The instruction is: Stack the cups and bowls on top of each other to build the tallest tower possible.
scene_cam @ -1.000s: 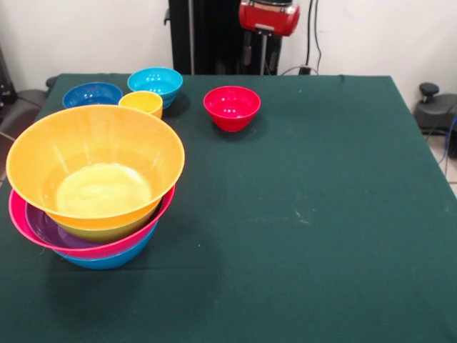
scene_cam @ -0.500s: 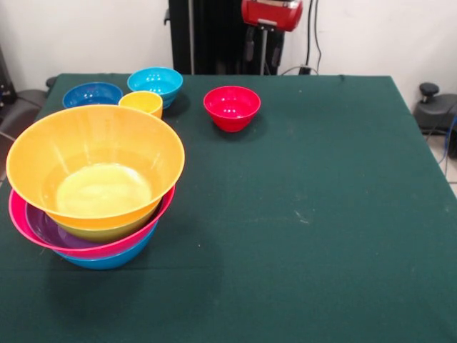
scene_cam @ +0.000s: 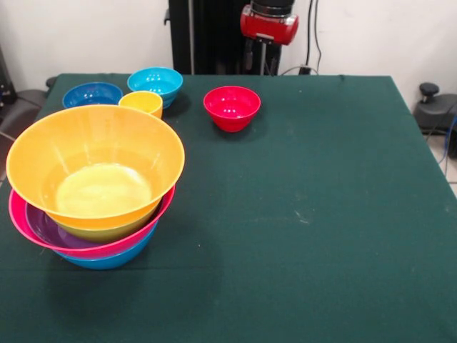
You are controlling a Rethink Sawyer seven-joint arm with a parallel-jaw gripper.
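Observation:
The tower [scene_cam: 93, 179] stands at the table's left front: a large orange bowl [scene_cam: 93, 153] nested over a yellow-green one, then purple, pink [scene_cam: 136, 239] and blue [scene_cam: 107, 261] bowls. A small red bowl [scene_cam: 231, 107] sits alone near the far edge. Left of it, a light blue bowl [scene_cam: 155, 81], a dark blue bowl [scene_cam: 92, 94] and a yellow-orange cup [scene_cam: 141, 103] are clustered together. The gripper [scene_cam: 258, 53] hangs under its red head beyond the far edge, above and behind the red bowl, holding nothing that I can see.
A dark green cloth [scene_cam: 321, 186] covers the table. Black equipment [scene_cam: 434, 107] sits off the right edge, and a dark object [scene_cam: 18, 100] lies off the far left corner.
The gripper's red head rose a little, then came back down and now sits slightly lower than before. The bowls and the cup have not moved.

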